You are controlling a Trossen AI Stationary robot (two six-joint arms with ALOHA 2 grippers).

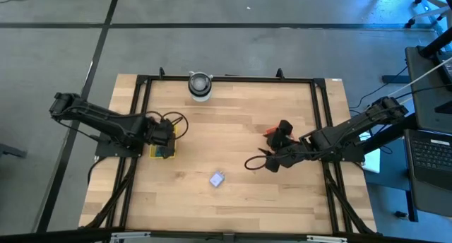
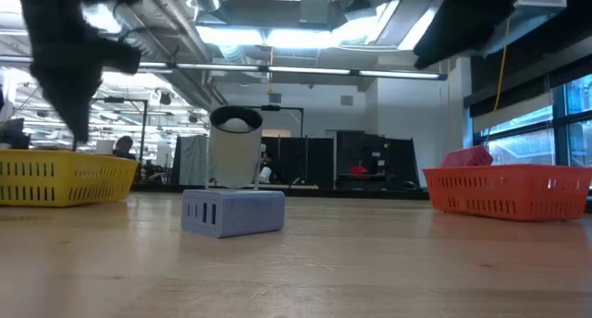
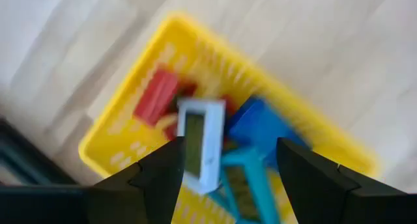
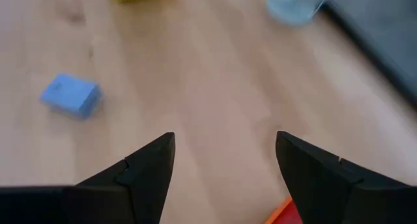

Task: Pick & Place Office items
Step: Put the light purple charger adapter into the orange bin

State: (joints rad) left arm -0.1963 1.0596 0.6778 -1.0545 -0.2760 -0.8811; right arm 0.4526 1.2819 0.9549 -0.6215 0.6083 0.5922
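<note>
Your left gripper [image 3: 225,168] over yellow tray [image 3: 124,129] at bench's left edge, fingers spread, empty: white piece [image 3: 199,142] dropped in. Right gripper [image 4: 225,165] open, empty; lavender block [image 1: 217,178] left.

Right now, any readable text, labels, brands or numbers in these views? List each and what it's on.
None readable.
lavender block: slots on its face, no lettering.
white item in the yellow tray: a greenish panel, too blurred to tell whether it carries print.
grey-white cylinder: no label visible.
Room behind the table: any signs are too small to read.
</note>
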